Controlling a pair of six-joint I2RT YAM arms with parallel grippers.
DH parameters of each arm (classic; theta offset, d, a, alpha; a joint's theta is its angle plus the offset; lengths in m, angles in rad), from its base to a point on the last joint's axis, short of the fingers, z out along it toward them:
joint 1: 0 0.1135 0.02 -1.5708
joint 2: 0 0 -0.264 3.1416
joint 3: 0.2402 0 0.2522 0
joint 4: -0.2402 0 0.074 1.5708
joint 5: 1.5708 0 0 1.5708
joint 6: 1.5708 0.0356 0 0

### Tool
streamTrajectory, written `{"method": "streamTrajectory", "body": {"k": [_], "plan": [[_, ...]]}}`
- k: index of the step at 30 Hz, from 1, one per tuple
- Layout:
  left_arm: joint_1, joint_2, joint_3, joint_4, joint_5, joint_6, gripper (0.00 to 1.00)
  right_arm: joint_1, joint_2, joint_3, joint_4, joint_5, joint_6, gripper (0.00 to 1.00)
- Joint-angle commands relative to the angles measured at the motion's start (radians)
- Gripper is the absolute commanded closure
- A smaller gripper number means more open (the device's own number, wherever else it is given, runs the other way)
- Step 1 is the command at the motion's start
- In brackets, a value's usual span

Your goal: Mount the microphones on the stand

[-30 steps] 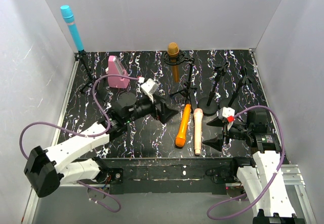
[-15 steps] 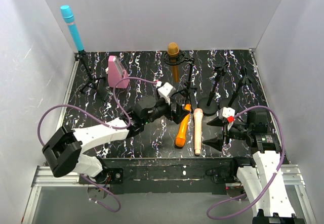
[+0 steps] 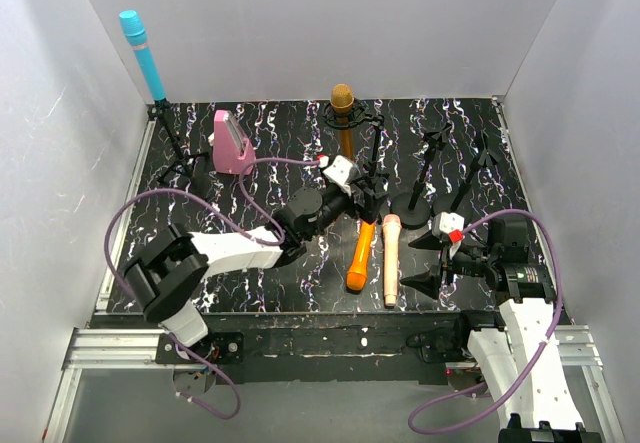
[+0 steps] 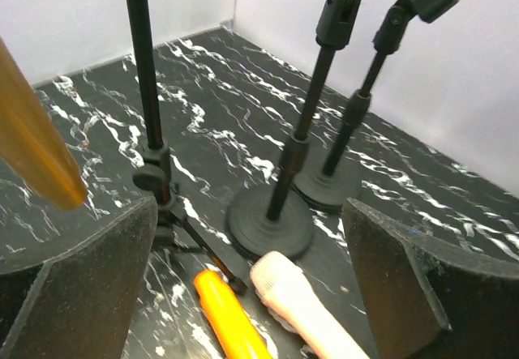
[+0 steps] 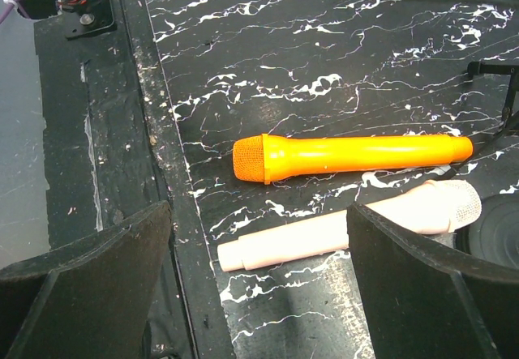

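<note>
at the far left corner the cyan-blue microphone [image 3: 142, 55] stands tilted on top of a tripod stand [image 3: 171, 135], its head up against the white wall. just right of that, a pink wedge-shaped block [image 3: 232, 143] sits on the black marbled table [image 3: 300, 138].

the left arm reaches diagonally across the table. the left gripper [image 3: 364, 203] hangs with its jaws spread wide and nothing between them, over the far ends of the two lying microphones. in the left wrist view its fingers [image 4: 81, 286] frame the orange tail and the peach-pink head without touching either. beyond it the gold microphone [image 3: 344, 121] is upright in the ring mount of a second tripod stand [image 4: 144, 75].

the orange microphone [image 3: 361, 250] lies flat at the middle front, mesh head toward the near edge. the peach-pink microphone [image 3: 390, 260] lies just beside it on the right, roughly parallel, head pointing away.

farther right and back are a round-base stand [image 4: 270, 228] and another round-base stand [image 4: 324, 187], close together, each with a clip on top.

the right gripper [image 3: 410, 263] is raised near the front edge, just right of the peach-pink microphone. its jaws are fully apart, facing the two lying microphones and gripping nothing.
</note>
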Motion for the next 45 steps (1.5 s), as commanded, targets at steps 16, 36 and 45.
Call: {"method": "streamTrajectory", "body": {"k": [16, 36, 45], "plan": [[0.034, 0.362, 0.21, 0.413, -0.072, 0.382, 0.02, -0.002, -0.017, -0.006, -0.001, -0.003, -0.028, 0.05], [0.068, 0.497, 0.453, 0.333, -0.153, 0.408, 0.94, -0.004, -0.014, -0.006, -0.001, 0.003, -0.031, 0.05], [0.123, 0.355, 0.393, 0.27, -0.031, 0.392, 1.0, -0.002, -0.021, -0.009, -0.001, 0.004, -0.031, 0.05]]}}
